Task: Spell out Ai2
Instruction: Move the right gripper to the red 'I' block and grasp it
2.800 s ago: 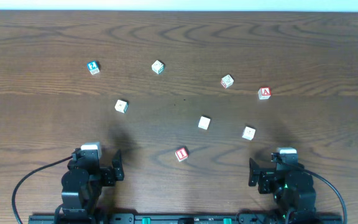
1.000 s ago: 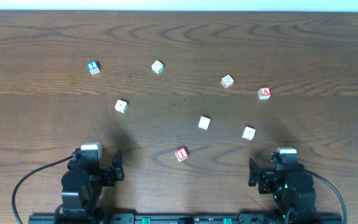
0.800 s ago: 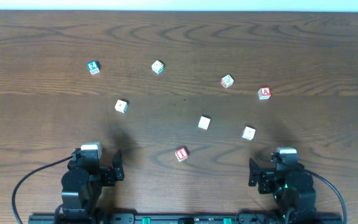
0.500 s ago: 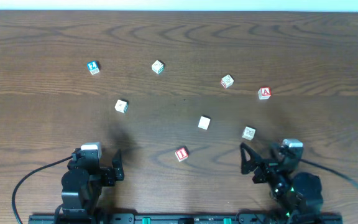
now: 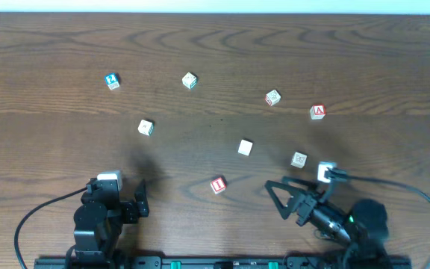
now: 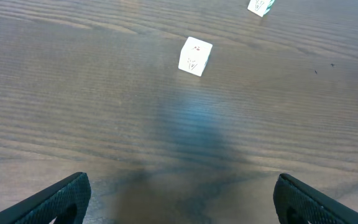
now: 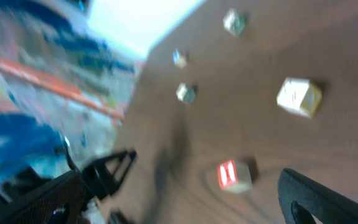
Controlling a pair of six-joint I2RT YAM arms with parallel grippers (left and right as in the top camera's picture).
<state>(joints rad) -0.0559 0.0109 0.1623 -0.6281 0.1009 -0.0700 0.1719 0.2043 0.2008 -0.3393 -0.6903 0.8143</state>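
The blue "2" cube (image 5: 111, 81) sits at the far left. The red-framed "A" cube (image 5: 318, 111) sits at the right. The red-framed "I" cube (image 5: 217, 184) lies near the front middle. My right gripper (image 5: 281, 200) is open and empty, turned left, a short way right of the "I" cube. The blurred right wrist view shows the "I" cube (image 7: 234, 175) between and ahead of the open fingers (image 7: 179, 210), and the "2" cube (image 7: 179, 58) far off. My left gripper (image 5: 115, 196) is open and empty at the front left; its fingers (image 6: 182, 208) are spread over bare wood.
Several pale whitish cubes are scattered: one far left-middle (image 5: 189, 80), one mid-left (image 5: 145, 127), one centre (image 5: 245, 147), one near the "A" (image 5: 272, 97), one just behind my right wrist (image 5: 298, 159). The mid-left one (image 6: 194, 56) lies ahead of my left gripper.
My right arm has swung forward and turned left, so its gripper now points toward the "I" cube. The left arm and all cubes have not moved.
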